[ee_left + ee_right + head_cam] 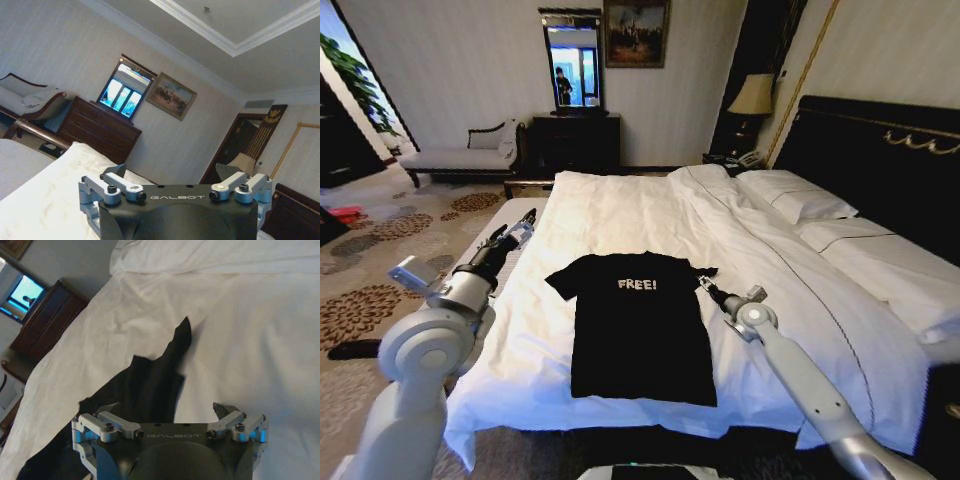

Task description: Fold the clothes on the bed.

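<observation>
One wide bed (650,215) takes up most of the head view, its white duvet spread flat, white pillows (800,200) stacked toward a dark headboard (880,150) trimmed in gold. Beyond the bed, against the far wall, stand a dark wooden dresser (575,140) with a mirror (572,60) above it, a framed painting (636,32) beside the mirror, and a pale chaise bench (465,155) to the dresser's side. A lamp (753,95) sits in the corner near the headboard.

On the duvet, near the bed's side edge closest to the robot, lies the black T-shirt (640,330), laid out flat with its white "FREE!" lettering facing up and both short sleeves spread outward. The sleeve on the headboard side ends in a small dark point of cloth.

Just beside that sleeve hangs the right pincer (704,284), low over the duvet; in the right wrist view its fingers (227,412) stand spread wide apart with nothing between them, the black cloth (150,385) lying under and ahead of them.

Off the T-shirt's other sleeve, at the bed's outer edge, the left pincer (518,232) is raised clear of the bedding, pointing toward the dresser. Its fingers (122,180) are likewise parted wide and hold nothing.
</observation>
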Tool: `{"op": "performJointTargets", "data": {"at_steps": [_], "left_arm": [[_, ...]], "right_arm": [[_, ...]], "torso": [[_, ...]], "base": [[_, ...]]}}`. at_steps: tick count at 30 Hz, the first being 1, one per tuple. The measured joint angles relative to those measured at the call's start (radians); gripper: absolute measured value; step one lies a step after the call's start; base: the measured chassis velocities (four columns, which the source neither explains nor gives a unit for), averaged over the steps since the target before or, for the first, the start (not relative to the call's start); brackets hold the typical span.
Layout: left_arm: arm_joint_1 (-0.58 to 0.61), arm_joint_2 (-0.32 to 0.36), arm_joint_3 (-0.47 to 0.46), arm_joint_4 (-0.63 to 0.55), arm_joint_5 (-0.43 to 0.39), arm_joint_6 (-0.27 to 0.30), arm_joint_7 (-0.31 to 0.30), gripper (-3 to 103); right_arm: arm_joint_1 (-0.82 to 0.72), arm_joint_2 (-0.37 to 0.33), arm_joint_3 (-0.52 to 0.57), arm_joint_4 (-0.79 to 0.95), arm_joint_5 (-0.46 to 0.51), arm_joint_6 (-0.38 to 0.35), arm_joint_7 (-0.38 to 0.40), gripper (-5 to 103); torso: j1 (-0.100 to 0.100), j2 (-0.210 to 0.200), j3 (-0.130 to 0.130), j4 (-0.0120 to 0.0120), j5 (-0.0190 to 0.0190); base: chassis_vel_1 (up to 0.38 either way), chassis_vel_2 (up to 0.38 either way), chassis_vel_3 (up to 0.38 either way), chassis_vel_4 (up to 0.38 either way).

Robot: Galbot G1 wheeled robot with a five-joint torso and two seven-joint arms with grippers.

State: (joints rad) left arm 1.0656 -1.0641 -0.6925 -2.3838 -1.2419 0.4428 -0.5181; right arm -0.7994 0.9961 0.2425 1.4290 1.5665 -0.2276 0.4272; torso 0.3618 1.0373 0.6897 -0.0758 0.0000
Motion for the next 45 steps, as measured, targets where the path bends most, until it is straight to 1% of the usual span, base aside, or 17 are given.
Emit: {"op": "performJointTargets", "data": {"at_steps": [1,3,4,5,6,9,10,13,15,18,20,23,24,36,39,45], "left_arm": [[0.000,-0.001,0.002,0.001,0.002,0.001,0.000,100],[0.000,-0.003,0.006,0.001,0.005,0.002,0.000,100],[0.000,-0.003,0.006,0.001,0.005,0.002,0.000,100],[0.000,-0.003,0.007,0.001,0.006,0.003,0.000,100],[0.000,-0.003,0.008,0.001,0.006,0.003,0.000,100],[0.000,-0.004,0.009,0.003,0.007,0.004,0.000,100],[0.000,-0.004,0.009,0.003,0.007,0.004,0.000,100],[0.000,-0.005,0.010,0.004,0.008,0.004,0.000,100],[0.000,-0.005,0.010,0.004,0.008,0.004,0.000,100],[0.000,-0.005,0.010,0.004,0.008,0.004,0.000,100],[0.000,-0.004,0.009,0.004,0.008,0.004,0.000,100],[0.000,-0.003,0.009,0.004,0.008,0.004,0.000,100],[-0.001,-0.003,0.009,0.005,0.008,0.004,0.000,100],[-0.007,-0.003,0.012,0.009,0.007,0.004,0.001,100],[-0.007,-0.003,0.013,0.010,0.007,0.004,0.001,100],[-0.006,-0.003,0.012,0.010,0.008,0.004,0.001,100]], "right_arm": [[0.011,0.008,-0.001,-0.022,-0.008,0.001,-0.011,101],[0.031,0.022,0.000,-0.057,-0.021,0.002,-0.032,94],[0.031,0.022,0.000,-0.057,-0.021,0.002,-0.032,94],[0.038,0.029,0.001,-0.070,-0.027,0.002,-0.043,89],[0.042,0.033,0.002,-0.079,-0.031,0.002,-0.051,89],[0.054,0.052,0.006,-0.111,-0.048,0.003,-0.075,72],[0.054,0.052,0.006,-0.111,-0.048,0.003,-0.075,72],[0.066,0.074,0.007,-0.146,-0.073,0.003,-0.092,56],[0.070,0.080,0.007,-0.154,-0.079,0.004,-0.094,56],[0.081,0.092,0.006,-0.175,-0.091,0.005,-0.098,40],[0.084,0.095,0.006,-0.181,-0.093,0.006,-0.098,40],[0.097,0.104,0.005,-0.208,-0.101,0.008,-0.100,24],[0.099,0.107,0.005,-0.215,-0.104,0.009,-0.101,20],[0.112,0.121,0.005,-0.244,-0.116,0.019,-0.118,17],[0.113,0.123,0.006,-0.243,-0.116,0.022,-0.123,3],[0.105,0.123,0.008,-0.224,-0.115,0.025,-0.127,0]], "torso": [[0.000,0.000,0.000,0.0003,0.0001],[0.000,0.000,0.000,0.0003,0.0000],[0.000,0.000,0.000,0.0003,0.0000],[0.000,0.000,0.000,0.0004,-0.0001],[0.000,0.000,0.000,0.0004,-0.0001],[0.000,0.000,0.000,0.0003,-0.0002],[0.000,0.000,0.000,0.0003,-0.0002],[0.000,0.000,0.000,0.0003,-0.0001],[0.000,0.000,0.000,0.0003,0.0000],[0.000,0.000,0.000,0.0004,-0.0001],[0.000,0.000,0.000,0.0003,-0.0001],[0.000,0.000,0.000,0.0003,-0.0001],[0.000,0.000,0.000,0.0003,0.0000],[0.000,0.000,0.000,0.0003,0.0000],[0.000,0.000,0.000,0.0003,0.0000],[0.000,0.000,0.000,0.0003,0.0000]], "base": [[0.000,0.000,0.000,0.000],[0.000,0.000,0.000,0.000],[0.000,0.000,0.000,0.000],[0.000,0.000,0.000,0.000],[0.000,0.000,0.000,0.000],[0.000,0.000,0.000,0.000],[0.000,0.000,0.000,0.000],[0.000,0.000,0.000,0.000],[0.000,0.000,0.000,0.000],[0.000,0.000,0.000,0.000],[0.000,0.000,0.000,0.000],[0.000,0.000,0.000,0.000],[0.000,0.000,0.000,0.000],[0.000,0.000,0.000,0.000],[0.000,0.000,0.000,0.000],[0.000,0.000,0.000,0.000]]}}
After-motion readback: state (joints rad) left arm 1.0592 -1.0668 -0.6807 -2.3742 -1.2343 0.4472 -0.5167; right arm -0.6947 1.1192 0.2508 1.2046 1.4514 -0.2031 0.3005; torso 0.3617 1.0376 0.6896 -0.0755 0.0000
